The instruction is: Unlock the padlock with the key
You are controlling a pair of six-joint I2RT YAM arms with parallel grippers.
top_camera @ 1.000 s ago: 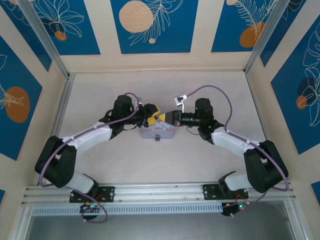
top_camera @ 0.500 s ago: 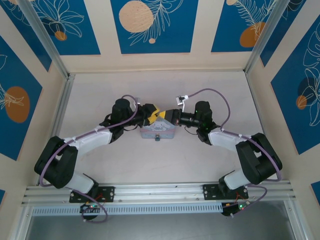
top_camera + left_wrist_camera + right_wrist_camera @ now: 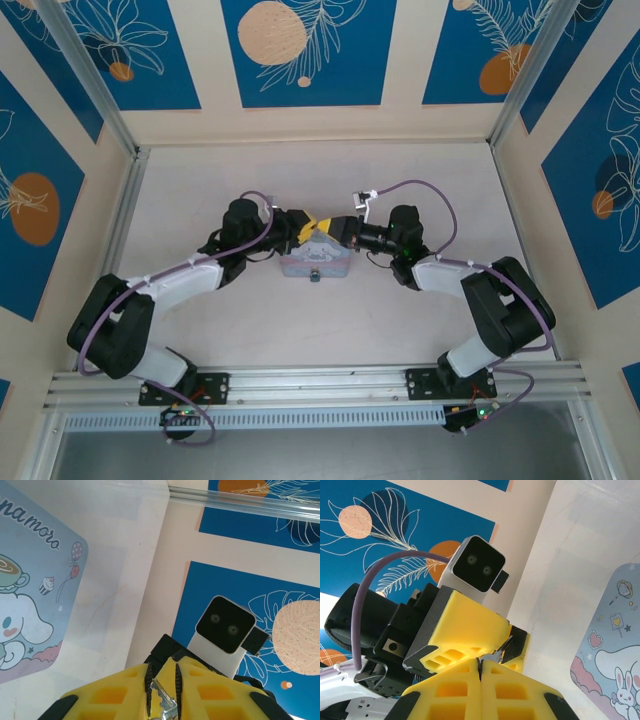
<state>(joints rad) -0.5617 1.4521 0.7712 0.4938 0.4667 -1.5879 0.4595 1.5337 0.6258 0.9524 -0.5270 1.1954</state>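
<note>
Left wrist view shows you the left end effector [image 3: 162, 666] narrow, its yellow pads closing around the key [image 3: 161, 696], whose toothed blade stands up between them. In the right wrist view you see the right end effector [image 3: 480, 661] with its pads pressed fully together, the tips meeting the left one just where the key is. From the top camera, both meet above the light-blue tin [image 3: 316, 264] at the middle of the surface [image 3: 200, 180]. The padlock [image 3: 314, 277] lies against the tin's near side.
</note>
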